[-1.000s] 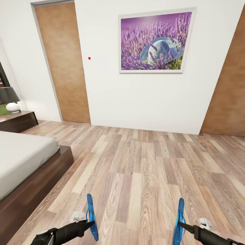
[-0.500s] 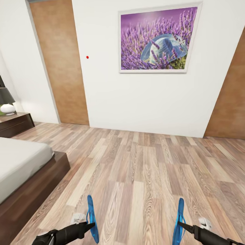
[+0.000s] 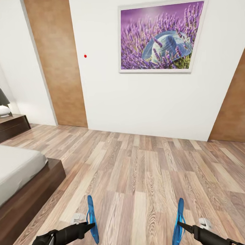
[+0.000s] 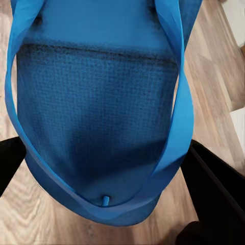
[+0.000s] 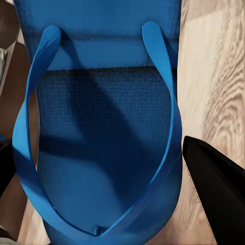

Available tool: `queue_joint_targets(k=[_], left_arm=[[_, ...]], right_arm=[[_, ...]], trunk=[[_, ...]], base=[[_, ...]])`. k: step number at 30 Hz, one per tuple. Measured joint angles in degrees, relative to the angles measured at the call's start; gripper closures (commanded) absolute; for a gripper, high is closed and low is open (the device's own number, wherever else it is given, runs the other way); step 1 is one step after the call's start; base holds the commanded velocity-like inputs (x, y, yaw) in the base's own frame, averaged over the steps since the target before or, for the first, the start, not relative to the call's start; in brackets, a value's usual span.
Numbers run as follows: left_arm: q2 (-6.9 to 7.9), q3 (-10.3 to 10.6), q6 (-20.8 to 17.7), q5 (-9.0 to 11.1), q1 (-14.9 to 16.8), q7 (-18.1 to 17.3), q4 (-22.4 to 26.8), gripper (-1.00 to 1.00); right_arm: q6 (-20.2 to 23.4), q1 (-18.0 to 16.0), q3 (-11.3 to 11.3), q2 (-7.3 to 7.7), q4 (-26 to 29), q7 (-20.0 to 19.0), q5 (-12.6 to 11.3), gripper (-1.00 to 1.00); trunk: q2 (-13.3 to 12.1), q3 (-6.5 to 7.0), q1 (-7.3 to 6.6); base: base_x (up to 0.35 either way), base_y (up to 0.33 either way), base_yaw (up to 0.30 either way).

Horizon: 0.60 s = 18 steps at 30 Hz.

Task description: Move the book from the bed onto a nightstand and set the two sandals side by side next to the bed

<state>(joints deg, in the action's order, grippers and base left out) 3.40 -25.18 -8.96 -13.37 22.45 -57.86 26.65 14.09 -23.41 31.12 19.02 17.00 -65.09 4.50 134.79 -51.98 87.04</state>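
Blue sandals [image 3: 91, 217] [image 3: 178, 221] upright, one pinched in each low outstretched arm's fingers [image 3: 89, 225] [image 3: 181, 225].

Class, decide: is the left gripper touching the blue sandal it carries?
Touching. In the head view the left gripper pinches the sandal, which hangs edge-on above the floor.

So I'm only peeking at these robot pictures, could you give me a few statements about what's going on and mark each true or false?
1. Each gripper carries a blue sandal. True: the left gripper holds the left sandal, and the right gripper holds the right sandal.
2. The sandals lie flat on the floor. False: they are held on edge above it.
3. The bed is at the left of the head view. True.
4. The picture on the wall shows a red car. False: purple flowers and a blue hat.
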Motion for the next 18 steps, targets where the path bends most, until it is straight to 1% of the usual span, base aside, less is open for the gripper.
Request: queue_joint_targets(k=[18], left_arm=[[0.00, 0.08, -0.03, 0.00, 0.01, 0.17, 0.00, 1.00]], right_arm=[[0.00, 0.00, 0.00, 0.00, 0.00, 0.03, 0.00, 1.00]], trunk=[[0.00, 0.00, 0.00]], base=[[0.328, 0.000, 0.000]])
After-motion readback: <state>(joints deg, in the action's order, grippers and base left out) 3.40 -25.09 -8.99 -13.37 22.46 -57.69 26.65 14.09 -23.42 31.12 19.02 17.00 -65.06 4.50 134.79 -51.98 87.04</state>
